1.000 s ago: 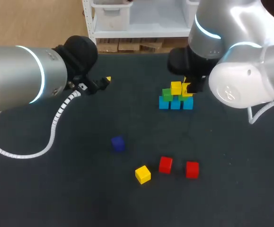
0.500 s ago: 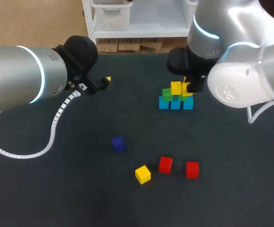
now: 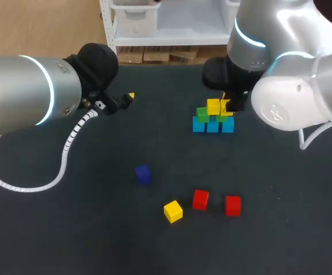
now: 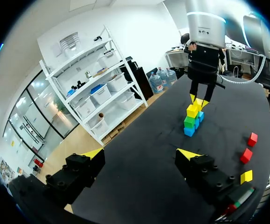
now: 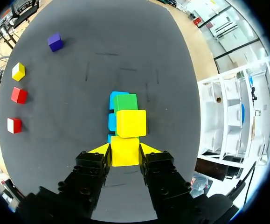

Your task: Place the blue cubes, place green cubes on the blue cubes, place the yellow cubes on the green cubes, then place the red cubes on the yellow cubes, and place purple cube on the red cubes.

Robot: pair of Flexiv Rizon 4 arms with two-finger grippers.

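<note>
Head view: the dark counter (image 3: pixel 97 240) carries a small stepped stack at about 1 o'clock from its middle, nearer the far edge than the near one. It is a row of three light blue cubes (image 3: pixel 213 126), with green cubes (image 3: pixel 202 113) on them and a placed yellow cube (image 3: pixel 213 106) on the green layer. My right arm comes in from 2 o'clock, and the right gripper (image 3: pixel 227 107) hangs at the 3 o'clock end of the stack, level with the yellow layer. In the right wrist view its fingers (image 5: pixel 100 150) are clenched from two sides on a second yellow cube (image 5: pixel 125 156), which sits just beside the placed yellow cube. Whether it rests on the green cube under it cannot be told. The other cubes lie well apart from the stack, toward the near side. A dark purple cube (image 3: pixel 143 173) is just 9 o'clock of the middle, and a loose yellow cube (image 3: pixel 173 211) is at 6 o'clock. Two red cubes (image 3: pixel 200 199) are at 5 o'clock, side by side but not touching. The left gripper (image 3: pixel 125 99) is at 11 o'clock, near the far edge and well apart from every cube. In the left wrist view its fingers are spread wide with nothing between them, and the stack and the right gripper stand far ahead of it across bare counter.
</note>
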